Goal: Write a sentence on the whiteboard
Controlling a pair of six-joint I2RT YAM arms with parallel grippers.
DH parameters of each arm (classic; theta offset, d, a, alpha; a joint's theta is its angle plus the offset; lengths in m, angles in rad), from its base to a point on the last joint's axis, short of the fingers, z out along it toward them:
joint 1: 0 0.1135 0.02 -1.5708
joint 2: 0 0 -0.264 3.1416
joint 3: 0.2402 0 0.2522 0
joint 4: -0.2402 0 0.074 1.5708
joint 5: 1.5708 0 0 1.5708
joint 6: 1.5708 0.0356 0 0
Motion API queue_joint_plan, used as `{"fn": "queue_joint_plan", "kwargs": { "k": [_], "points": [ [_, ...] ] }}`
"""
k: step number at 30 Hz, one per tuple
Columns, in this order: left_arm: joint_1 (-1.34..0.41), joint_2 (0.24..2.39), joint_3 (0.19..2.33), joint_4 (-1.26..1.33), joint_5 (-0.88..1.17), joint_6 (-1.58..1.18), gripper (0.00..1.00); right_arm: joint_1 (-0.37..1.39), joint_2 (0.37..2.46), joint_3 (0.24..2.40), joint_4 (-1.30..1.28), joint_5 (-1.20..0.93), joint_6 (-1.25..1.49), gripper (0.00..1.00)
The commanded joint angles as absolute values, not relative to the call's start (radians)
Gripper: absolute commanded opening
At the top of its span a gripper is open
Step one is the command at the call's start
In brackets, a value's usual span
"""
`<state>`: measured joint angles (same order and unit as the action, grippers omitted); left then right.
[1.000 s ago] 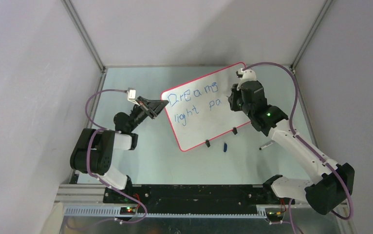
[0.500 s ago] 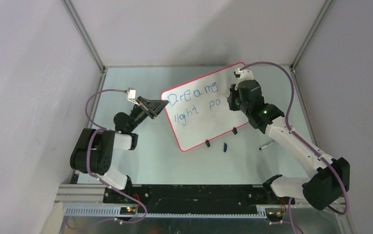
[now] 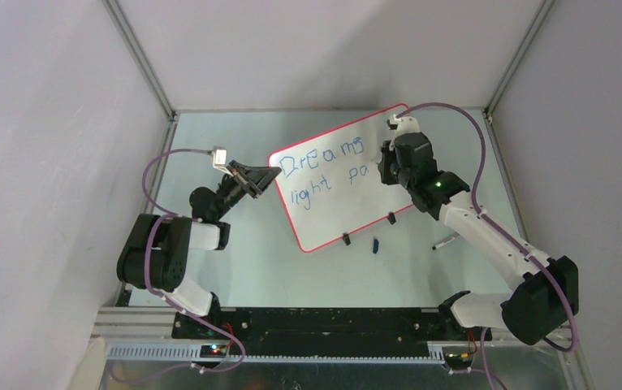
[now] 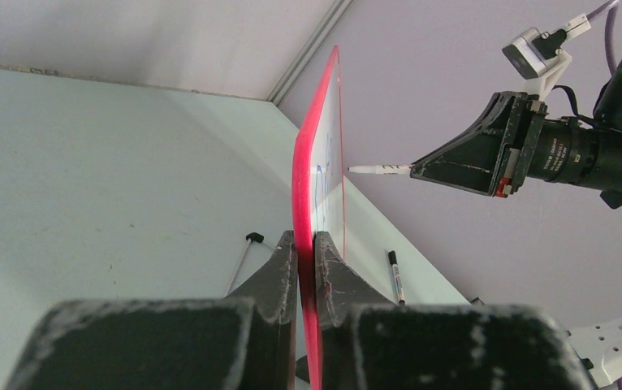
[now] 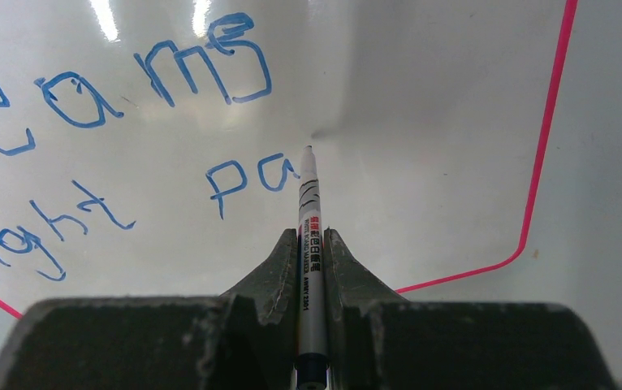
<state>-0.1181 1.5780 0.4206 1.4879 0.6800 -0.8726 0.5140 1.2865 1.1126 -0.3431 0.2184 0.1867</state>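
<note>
Left arm & right arm: black joints w/ white link shells. Purple cable loops off each wrist, small white cam on top. Green LED on the right one. Fingers matte black, scuffed grey edges.

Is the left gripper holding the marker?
No, the left gripper is shut on the whiteboard's red edge; the right gripper holds the marker.

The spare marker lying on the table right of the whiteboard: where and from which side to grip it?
Probably mid-barrel on the spare marker, from above, jaws across its length. It lies flat and thin on the table, so only its long sides can be pinched.
</note>
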Motion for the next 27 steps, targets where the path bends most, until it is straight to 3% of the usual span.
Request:
{"fn": "queue_joint_plan", "kwargs": {
  "k": [1, 27],
  "points": [
    [-0.123, 1.557, 0.413, 1.536, 0.691, -0.792, 0.0, 0.511, 1.288, 1.129, -0.306, 0.214, 0.176, 0.0],
    [-0.123, 1.555, 0.412, 1.536, 0.691, -0.792, 0.0, 0.505, 1.344, 1.154, -0.313, 0.266, 0.191, 0.0]
  ]
}}
